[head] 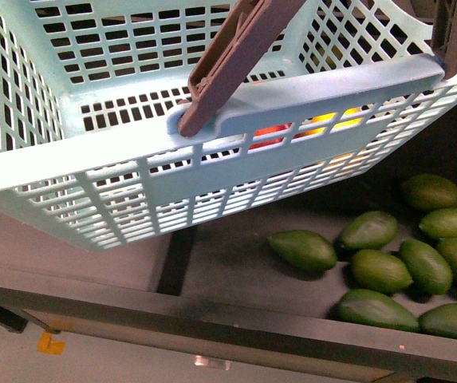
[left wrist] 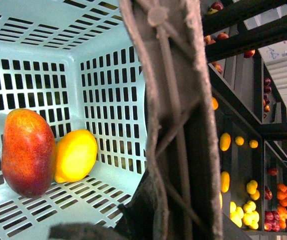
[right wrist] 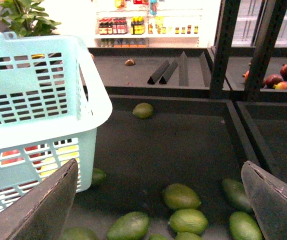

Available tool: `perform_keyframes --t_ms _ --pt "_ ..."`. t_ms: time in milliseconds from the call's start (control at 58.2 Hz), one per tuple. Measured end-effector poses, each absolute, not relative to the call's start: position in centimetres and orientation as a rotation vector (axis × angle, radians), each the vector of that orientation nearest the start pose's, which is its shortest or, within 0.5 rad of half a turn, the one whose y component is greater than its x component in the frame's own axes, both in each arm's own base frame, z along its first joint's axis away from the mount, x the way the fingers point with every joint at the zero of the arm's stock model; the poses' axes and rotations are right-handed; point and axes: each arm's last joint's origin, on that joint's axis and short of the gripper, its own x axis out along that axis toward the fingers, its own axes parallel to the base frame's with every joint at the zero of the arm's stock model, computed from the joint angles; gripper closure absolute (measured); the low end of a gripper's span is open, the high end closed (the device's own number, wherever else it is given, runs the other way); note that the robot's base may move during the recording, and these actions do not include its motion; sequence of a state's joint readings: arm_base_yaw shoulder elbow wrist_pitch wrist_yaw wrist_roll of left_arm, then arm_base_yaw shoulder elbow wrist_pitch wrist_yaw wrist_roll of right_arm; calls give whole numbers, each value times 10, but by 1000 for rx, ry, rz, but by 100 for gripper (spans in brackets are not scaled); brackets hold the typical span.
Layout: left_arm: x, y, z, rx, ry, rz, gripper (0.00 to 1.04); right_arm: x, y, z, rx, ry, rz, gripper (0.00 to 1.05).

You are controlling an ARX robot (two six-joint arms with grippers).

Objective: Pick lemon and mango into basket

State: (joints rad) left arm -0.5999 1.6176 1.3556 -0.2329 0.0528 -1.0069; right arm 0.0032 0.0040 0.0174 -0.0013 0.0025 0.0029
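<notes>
I see the mango (left wrist: 28, 151) and lemon (left wrist: 76, 155) touching on the floor of the basket (head: 68, 171), lower left of the left wrist frame. My right gripper (right wrist: 158, 200) is spread wide over green fruits (right wrist: 182, 196). My left gripper is closed on the basket's brown handle (left wrist: 176, 120), which runs down the middle of its view.

Your front view looks steeply down, very close to the basket (head: 132, 171), whose slotted wall fills the upper frame; green fruits (head: 384, 271) lie on the dark shelf (head: 228, 263) below. Your left wrist view sits at the basket's rim, pressed against a brown handle (left wrist: 178, 125), looking inside. Your right wrist view faces level across the shelf, its tool (right wrist: 163, 200) framing the foreground. All three share the basket.
</notes>
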Motion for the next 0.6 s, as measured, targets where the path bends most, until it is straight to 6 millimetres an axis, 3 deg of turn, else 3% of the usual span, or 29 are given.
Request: perform_keyframes --t_ms 395,516,601 --pt "308 -204 316 -790 718 -294 100 97 0 169 3 -12 4 9" --pt "322 -211 311 -941 441 -136 100 97 0 169 3 -11 2 9" --pt "343 -208 311 -970 370 -71 100 97 0 169 3 -11 2 9"
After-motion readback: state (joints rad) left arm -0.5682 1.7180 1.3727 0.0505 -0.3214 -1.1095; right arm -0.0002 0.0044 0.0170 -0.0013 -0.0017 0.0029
